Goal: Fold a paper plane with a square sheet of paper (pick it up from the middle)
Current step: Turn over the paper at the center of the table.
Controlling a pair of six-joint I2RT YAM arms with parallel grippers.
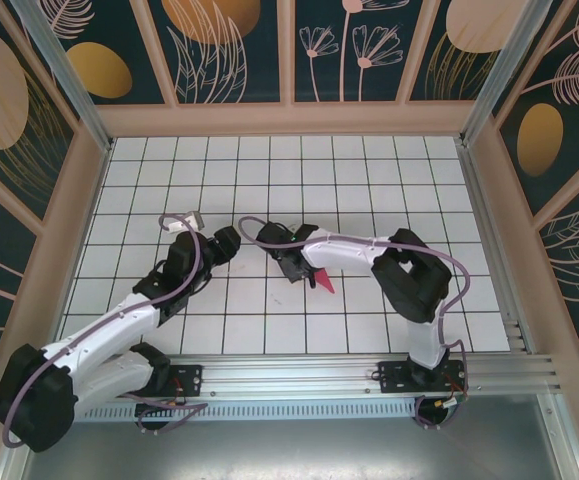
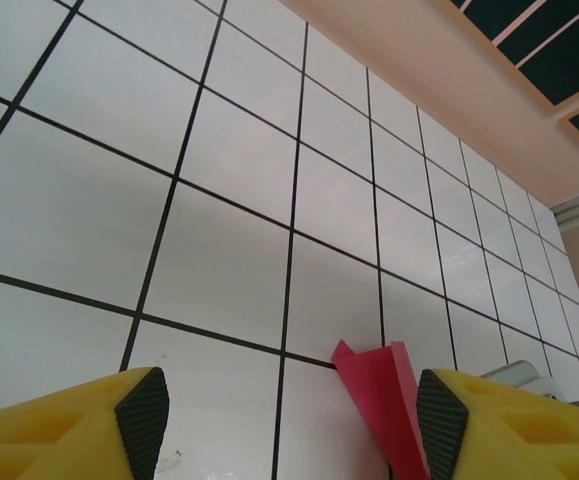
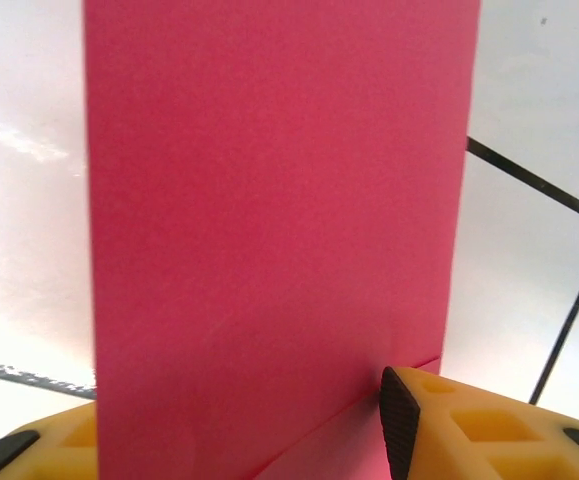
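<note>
White tiled table (image 1: 369, 170), left gripper (image 2: 291, 400) spread wide, right gripper (image 3: 207, 415) parted around folded pink paper (image 3: 269, 200).

Bright, even overhead light is falling on the white tiled table (image 1: 369, 180), casting only faint, soft shadows. Glare is bleaching the tiles in both wrist views, and the folded magenta-pink paper (image 3: 269, 200) is blurring close to the right lens.

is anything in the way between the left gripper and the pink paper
Nothing visible: only bare tile lies between the left gripper and the pink paper. The right gripper sits at the paper, jaws open around it.
</note>
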